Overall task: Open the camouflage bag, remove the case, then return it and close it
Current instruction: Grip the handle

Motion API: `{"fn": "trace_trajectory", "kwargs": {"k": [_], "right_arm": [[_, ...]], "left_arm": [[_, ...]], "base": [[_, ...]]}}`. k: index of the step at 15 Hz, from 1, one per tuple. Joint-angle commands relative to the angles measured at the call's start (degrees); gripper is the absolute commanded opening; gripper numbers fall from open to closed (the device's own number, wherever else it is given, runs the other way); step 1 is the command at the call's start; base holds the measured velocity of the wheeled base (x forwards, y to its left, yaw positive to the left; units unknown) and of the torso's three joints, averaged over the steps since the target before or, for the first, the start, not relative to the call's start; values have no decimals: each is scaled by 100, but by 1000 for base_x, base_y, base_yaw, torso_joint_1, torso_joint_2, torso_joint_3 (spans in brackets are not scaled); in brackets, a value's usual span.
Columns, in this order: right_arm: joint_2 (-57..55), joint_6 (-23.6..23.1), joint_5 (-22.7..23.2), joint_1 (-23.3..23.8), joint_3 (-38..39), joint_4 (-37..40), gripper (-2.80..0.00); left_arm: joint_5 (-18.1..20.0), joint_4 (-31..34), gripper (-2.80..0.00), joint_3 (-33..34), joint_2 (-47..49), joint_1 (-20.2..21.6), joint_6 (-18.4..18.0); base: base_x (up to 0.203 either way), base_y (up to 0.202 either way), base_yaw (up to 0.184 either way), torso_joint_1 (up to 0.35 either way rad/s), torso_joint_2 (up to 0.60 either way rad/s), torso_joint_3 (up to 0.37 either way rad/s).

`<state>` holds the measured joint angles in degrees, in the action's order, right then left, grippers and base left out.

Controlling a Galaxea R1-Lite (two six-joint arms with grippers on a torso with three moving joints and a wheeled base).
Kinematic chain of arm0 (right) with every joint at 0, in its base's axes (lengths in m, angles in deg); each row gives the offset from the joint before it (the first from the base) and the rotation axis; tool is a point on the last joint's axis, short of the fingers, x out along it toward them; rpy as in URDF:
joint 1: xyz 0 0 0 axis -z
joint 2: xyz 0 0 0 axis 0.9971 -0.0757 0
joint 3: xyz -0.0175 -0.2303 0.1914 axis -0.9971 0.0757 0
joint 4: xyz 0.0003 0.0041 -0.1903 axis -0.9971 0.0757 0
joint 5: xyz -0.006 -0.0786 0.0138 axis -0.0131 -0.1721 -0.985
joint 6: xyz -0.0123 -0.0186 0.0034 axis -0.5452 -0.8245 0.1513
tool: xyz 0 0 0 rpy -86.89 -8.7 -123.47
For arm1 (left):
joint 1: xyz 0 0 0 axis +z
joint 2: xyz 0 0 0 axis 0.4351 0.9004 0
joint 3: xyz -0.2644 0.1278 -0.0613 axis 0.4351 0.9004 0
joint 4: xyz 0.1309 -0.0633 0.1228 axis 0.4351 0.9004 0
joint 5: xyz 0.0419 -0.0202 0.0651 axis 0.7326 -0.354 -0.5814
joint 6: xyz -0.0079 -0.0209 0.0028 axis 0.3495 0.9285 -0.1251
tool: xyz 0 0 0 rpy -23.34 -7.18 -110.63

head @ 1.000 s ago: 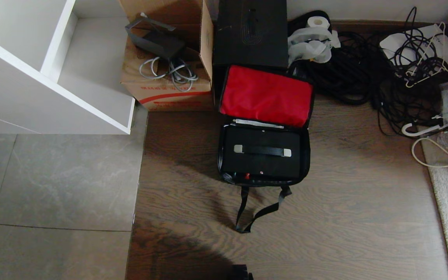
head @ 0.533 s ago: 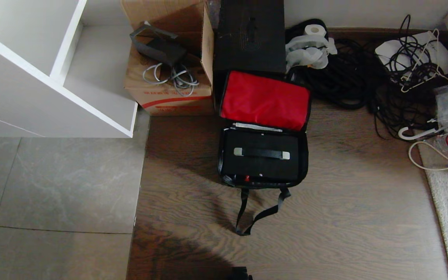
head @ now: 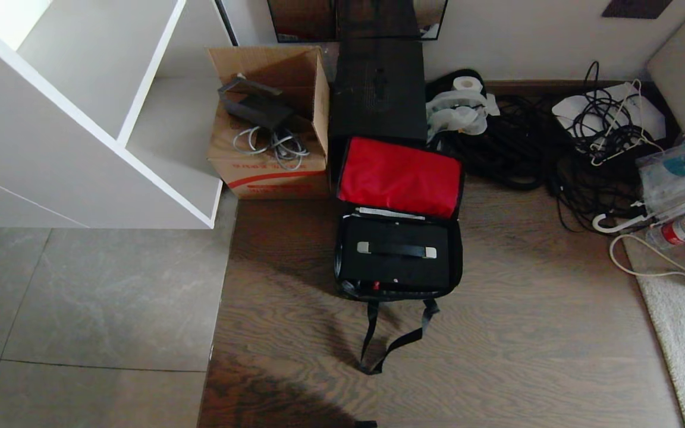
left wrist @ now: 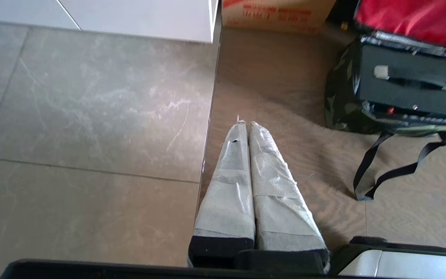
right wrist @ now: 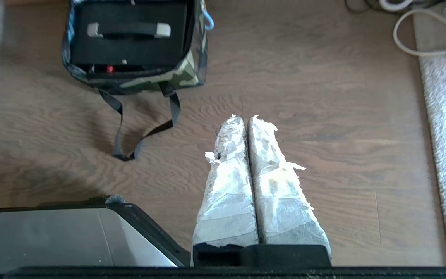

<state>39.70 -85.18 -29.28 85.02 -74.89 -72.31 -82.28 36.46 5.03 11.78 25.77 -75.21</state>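
Both hands hang empty over the floor on the robot's side of the soft green-and-black camouflage bag (head: 399, 249): the left hand (left wrist: 245, 123) and the right hand (right wrist: 245, 117) each have taped fingers pressed together. The bag lies unzipped, red-lined flap folded back. The flat black rigid case (head: 396, 260) sits inside it, handle up. I'd say the lift comes next: spread one hand's fingers, descend on the handle's middle, and pull straight up.

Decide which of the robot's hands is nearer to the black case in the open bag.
Right, narrowly. The right hand, shut, hangs just right of the case; the left hand, shut, hangs farther off to its left.
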Motion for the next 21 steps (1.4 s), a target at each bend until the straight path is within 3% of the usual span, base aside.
{"fn": "trace_trajectory", "kwargs": {"k": [1,21], "right_arm": [[-7,6,-1,-7,-2,3,-280],[-12,6,-1,-7,-2,3,-280]], "left_arm": [[-2,-5,-280,52,0,2,3],[7,-22,-280,53,8,2,12]], "base": [[0,0,0,2,1,204],[0,0,0,3,0,204]]}}
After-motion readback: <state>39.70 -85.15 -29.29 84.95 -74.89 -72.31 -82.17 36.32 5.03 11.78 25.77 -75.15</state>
